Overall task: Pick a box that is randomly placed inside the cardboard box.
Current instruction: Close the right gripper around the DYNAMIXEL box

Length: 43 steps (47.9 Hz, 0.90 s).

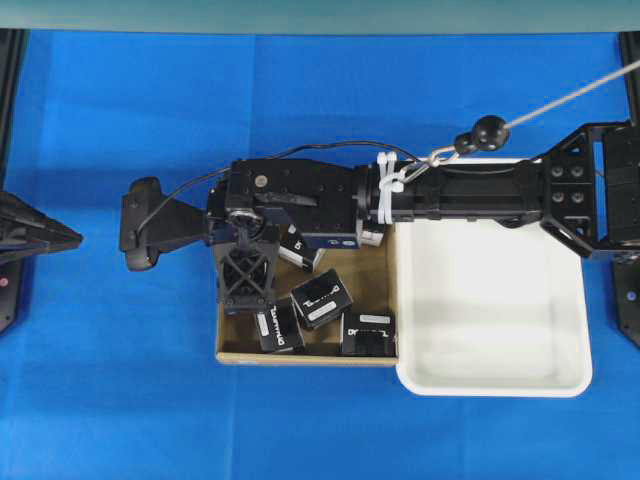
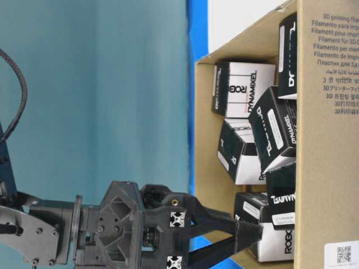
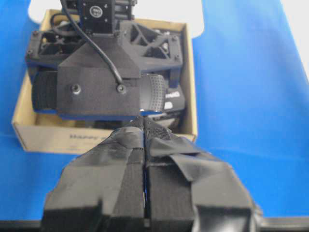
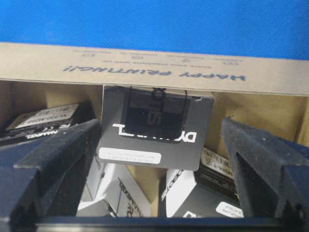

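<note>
Blue cloth covers the bench [image 1: 120, 400], where the carton [image 1: 300, 356] sits beside a white tray [image 1: 490, 385]. Right hand [image 4: 159, 145], fingers spread wide, brackets one black box [image 4: 154, 130] inside the carton. Left hand [image 3: 145, 159] rests pressed together outside.

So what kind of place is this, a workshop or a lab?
Most likely a robotics lab bench. A blue cloth covers the table, two robot arms face each other across it, and a cardboard box of small black Dynamixel boxes sits beside a white plastic tray.
</note>
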Motion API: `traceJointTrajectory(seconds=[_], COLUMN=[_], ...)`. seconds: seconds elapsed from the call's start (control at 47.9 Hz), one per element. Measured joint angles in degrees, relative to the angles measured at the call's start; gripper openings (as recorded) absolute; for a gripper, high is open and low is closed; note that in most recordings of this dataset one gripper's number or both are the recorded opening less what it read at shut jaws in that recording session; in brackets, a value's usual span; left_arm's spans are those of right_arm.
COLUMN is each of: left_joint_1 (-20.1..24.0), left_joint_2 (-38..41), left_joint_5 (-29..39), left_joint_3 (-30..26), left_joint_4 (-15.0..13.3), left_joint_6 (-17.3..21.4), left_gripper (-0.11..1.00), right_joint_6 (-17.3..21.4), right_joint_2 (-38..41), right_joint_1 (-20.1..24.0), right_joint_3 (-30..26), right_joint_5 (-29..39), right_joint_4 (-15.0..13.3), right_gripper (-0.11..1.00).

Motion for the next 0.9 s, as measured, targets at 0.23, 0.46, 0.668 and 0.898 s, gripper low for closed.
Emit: traceJointTrajectory(seconds=[0.23, 0.46, 0.668, 0.898], left_joint_1=[0.0, 0.09, 0.09, 0.09], left_joint_2=[-0.09, -0.09, -0.09, 0.0], left_joint_5=[0.0, 0.0, 0.0, 0.0], left_joint_3=[0.0, 0.0, -0.09, 0.0], left_joint_4=[-0.09, 0.0, 0.0, 0.0], left_joint_6=[0.0, 0.0, 0.0, 0.0], left_gripper=[-0.07, -0.07, -0.07, -0.07], right_joint_6=[0.26, 0.26, 0.26, 0.7], right_joint_2=[-0.18, 0.0, -0.09, -0.44], right_joint_1=[0.0, 0.18, 0.18, 0.18], right_joint_3=[1.93, 5.19, 7.03, 6.59], right_joint_5=[-1.85, -6.06, -10.63, -11.16], right_joint_4=[-0.09, 0.35, 0.44, 0.44], right_gripper=[0.99, 0.99, 0.98, 0.86])
